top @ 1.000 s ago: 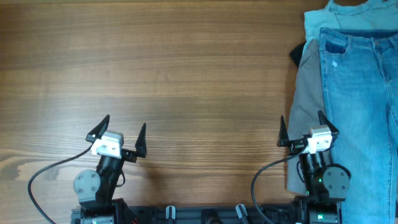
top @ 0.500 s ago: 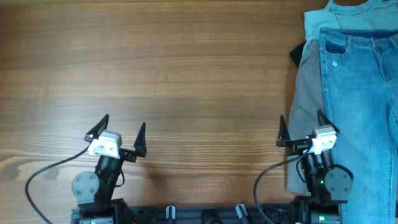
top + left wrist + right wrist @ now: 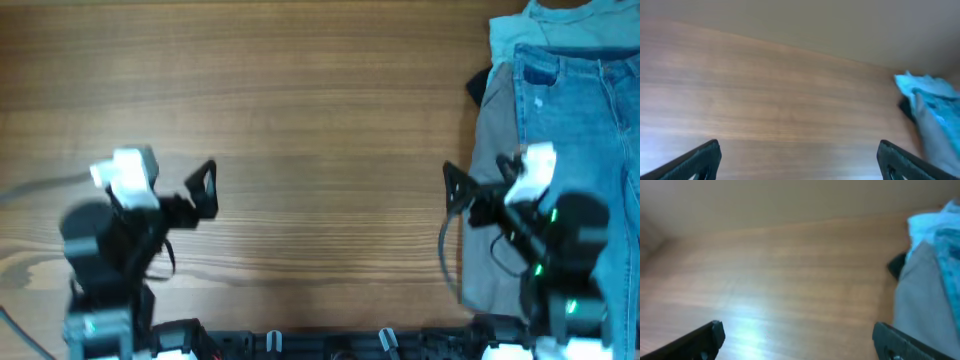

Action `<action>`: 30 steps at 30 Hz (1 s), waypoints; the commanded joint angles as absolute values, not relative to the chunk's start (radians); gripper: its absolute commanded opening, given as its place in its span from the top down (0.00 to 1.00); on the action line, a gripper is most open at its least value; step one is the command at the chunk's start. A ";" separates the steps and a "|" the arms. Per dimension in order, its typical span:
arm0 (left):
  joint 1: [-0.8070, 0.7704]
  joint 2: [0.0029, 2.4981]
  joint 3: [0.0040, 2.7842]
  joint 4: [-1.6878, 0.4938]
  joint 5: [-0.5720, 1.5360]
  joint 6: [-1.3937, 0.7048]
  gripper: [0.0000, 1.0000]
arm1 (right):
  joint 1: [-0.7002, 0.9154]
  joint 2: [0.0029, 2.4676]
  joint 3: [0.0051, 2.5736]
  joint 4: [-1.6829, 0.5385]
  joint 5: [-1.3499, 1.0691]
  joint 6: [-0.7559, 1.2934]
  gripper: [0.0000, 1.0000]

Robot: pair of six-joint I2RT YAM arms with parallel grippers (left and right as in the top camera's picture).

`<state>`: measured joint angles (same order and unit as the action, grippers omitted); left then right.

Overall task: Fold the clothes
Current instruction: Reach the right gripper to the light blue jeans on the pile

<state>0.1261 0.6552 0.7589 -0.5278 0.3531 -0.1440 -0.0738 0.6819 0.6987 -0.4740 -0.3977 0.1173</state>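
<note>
Left gripper: jaws wide, empty, over bare table. Right gripper: jaws wide too, empty, hovering at the pile's 9 o'clock edge.

Step in hand, as I read it: approach. No grasp yet, nothing folded.

Jeans lie flat at the table's 3 o'clock edge, running 12 to 6 with the pocket end toward 12, partly cut off in the overhead view. You'll likely want them out on the open wood at 9 o'clock before folding. Your right arm is the near one; the left is well apart.

In the way:
- Grey trousers under the jeans, sticking out right below your right gripper.
- Teal shirt at 12.
- Dark item beside the trousers, can't tell what.

Pinch denim only, or the lower layer may drag along.
</note>
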 commanded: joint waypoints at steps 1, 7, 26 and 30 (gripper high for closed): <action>0.121 0.907 1.051 -0.694 0.453 -0.162 0.00 | -0.075 0.955 0.979 -0.665 -0.545 0.134 0.00; 0.121 1.164 1.308 -0.914 0.477 -0.176 0.00 | -0.076 1.303 1.250 -0.901 -0.724 0.153 0.00; 0.121 1.192 1.308 -0.866 0.542 -0.191 0.00 | -0.275 1.847 1.251 -0.386 -0.063 0.391 0.13; 0.121 1.192 1.308 -0.878 0.542 -0.191 0.00 | -0.280 1.888 1.251 -0.382 0.056 0.316 0.18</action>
